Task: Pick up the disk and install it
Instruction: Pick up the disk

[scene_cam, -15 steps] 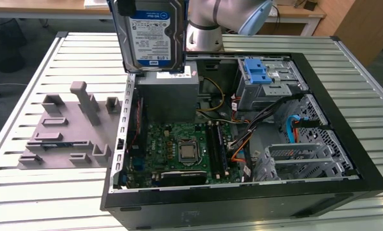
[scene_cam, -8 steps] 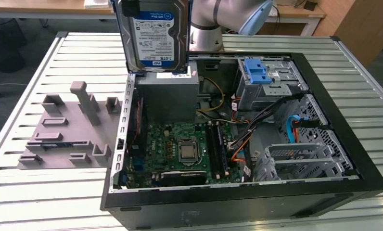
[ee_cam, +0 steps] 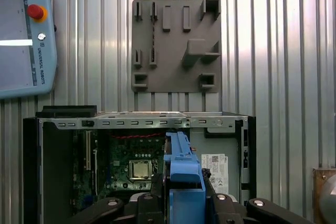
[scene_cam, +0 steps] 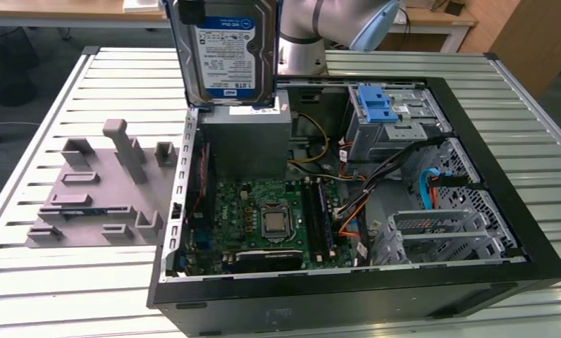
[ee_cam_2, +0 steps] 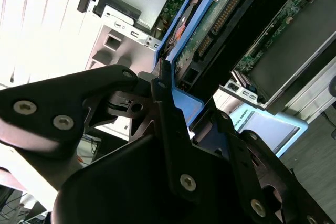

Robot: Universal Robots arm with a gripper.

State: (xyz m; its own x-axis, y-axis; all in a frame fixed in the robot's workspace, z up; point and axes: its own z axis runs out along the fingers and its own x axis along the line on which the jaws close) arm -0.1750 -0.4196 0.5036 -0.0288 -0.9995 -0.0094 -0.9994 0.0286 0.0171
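High over the open computer case (scene_cam: 337, 303), the disk (scene_cam: 226, 51) hangs upright with its label toward the exterior view, its blue carrier clamped in the pincer (ee_cam: 185, 184), which is closed on it. The pick-up looks done and the carry is in hand, the disk well clear of the table (scene_cam: 64, 289) and the grey holder plate (scene_cam: 92, 201). Installing it would likely call for turning it and lining the carrier up with the empty drive cage at the near right of the case in the exterior view.
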